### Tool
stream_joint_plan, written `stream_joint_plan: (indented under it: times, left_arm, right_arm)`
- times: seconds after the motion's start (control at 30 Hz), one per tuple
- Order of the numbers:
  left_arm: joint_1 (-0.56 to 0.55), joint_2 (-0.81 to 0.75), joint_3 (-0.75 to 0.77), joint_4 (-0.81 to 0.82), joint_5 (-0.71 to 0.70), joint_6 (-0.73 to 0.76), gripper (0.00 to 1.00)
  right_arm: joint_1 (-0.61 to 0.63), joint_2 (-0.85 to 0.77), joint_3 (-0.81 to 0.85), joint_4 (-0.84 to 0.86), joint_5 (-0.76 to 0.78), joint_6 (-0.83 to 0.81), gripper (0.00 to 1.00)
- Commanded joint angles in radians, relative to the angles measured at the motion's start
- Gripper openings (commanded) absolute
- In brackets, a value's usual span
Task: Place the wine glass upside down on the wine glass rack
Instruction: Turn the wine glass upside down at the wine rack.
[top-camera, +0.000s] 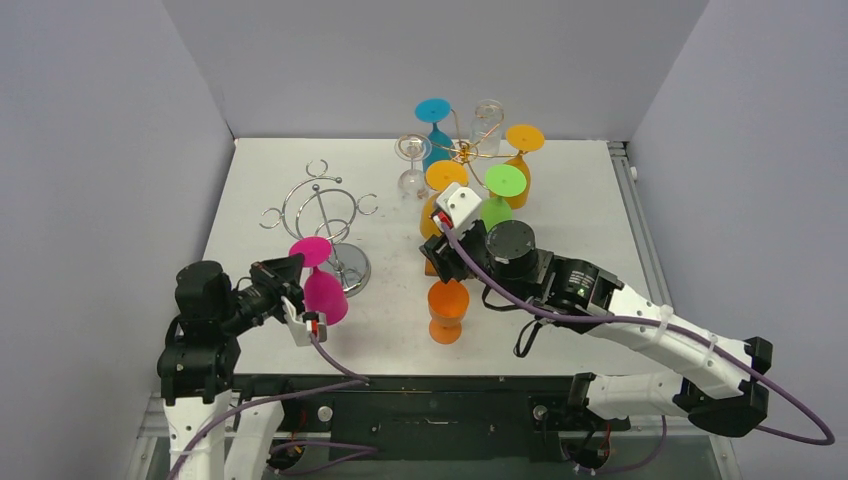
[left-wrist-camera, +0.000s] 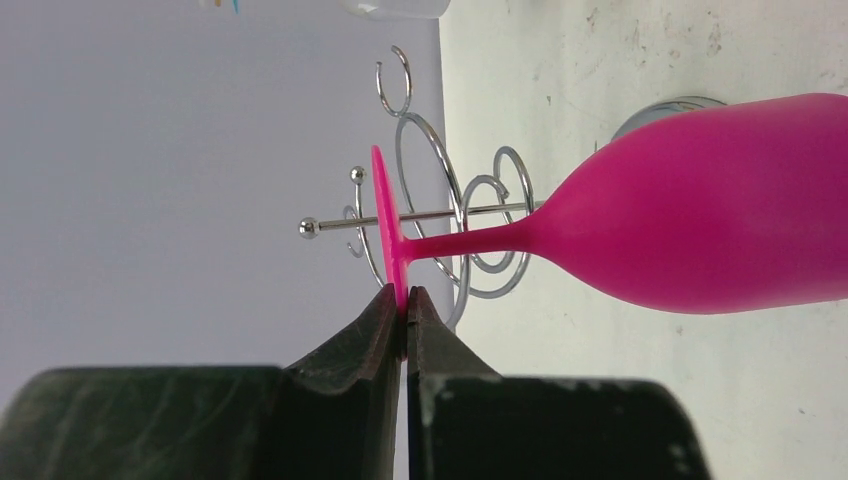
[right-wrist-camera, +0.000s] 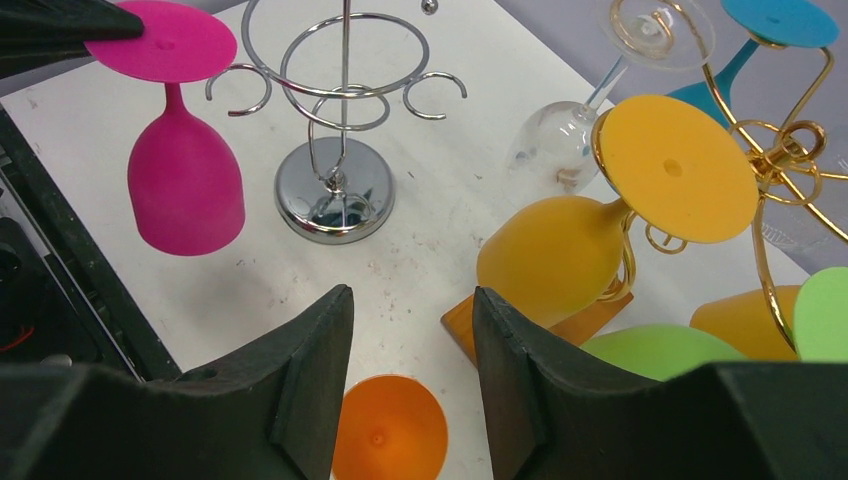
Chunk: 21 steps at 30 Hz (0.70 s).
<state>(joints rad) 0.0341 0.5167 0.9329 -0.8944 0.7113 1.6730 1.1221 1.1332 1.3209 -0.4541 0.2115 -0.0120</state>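
A pink wine glass (top-camera: 325, 293) (left-wrist-camera: 700, 210) (right-wrist-camera: 185, 190) hangs upside down above the table, foot uppermost, just in front of the chrome wire rack (top-camera: 322, 205) (right-wrist-camera: 335, 200). My left gripper (top-camera: 298, 264) (left-wrist-camera: 405, 300) is shut on the rim of its flat foot. In the left wrist view the stem lies level with the rack's horizontal rod (left-wrist-camera: 420, 218), and the foot sits in front of the wire loops. My right gripper (top-camera: 438, 255) (right-wrist-camera: 412, 330) stands open over the table with nothing between its fingers, above an orange glass (top-camera: 447, 310) (right-wrist-camera: 390, 430).
A gold rack (top-camera: 465, 150) (right-wrist-camera: 790, 150) at the back centre carries several upside-down glasses: teal, yellow, green, orange and clear. Its wooden base (right-wrist-camera: 462, 325) lies beside my right fingers. The orange glass stands upright near the front edge. Grey walls close in the table.
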Motion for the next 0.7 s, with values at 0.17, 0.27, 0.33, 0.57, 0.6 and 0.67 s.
stream_joint_plan:
  times: [0.17, 0.27, 0.33, 0.57, 0.6, 0.67]
  left_arm:
    - [-0.002, 0.067, -0.014, 0.135, 0.060, 0.011, 0.00]
    - [-0.003, 0.073, -0.029, 0.130, 0.059, 0.055, 0.00]
    - [-0.002, 0.075, -0.041, 0.133, 0.057, 0.071, 0.00]
    - [-0.003, 0.098, -0.075, 0.167, 0.030, 0.099, 0.00]
    - [-0.003, 0.101, -0.077, 0.170, 0.026, 0.098, 0.00]
    - [-0.003, 0.107, -0.078, 0.173, 0.018, 0.100, 0.00]
  right_arm:
    - [-0.030, 0.029, 0.025, 0.015, -0.036, 0.049, 0.42]
    - [-0.038, 0.030, 0.027, 0.014, -0.043, 0.053, 0.42]
    - [-0.046, 0.030, 0.030, 0.014, -0.049, 0.054, 0.42]
    - [-0.059, 0.028, 0.026, 0.013, -0.071, 0.065, 0.42]
    - [-0.061, 0.027, 0.023, 0.013, -0.073, 0.065, 0.42]
    - [-0.062, 0.024, 0.017, 0.009, -0.072, 0.070, 0.42]
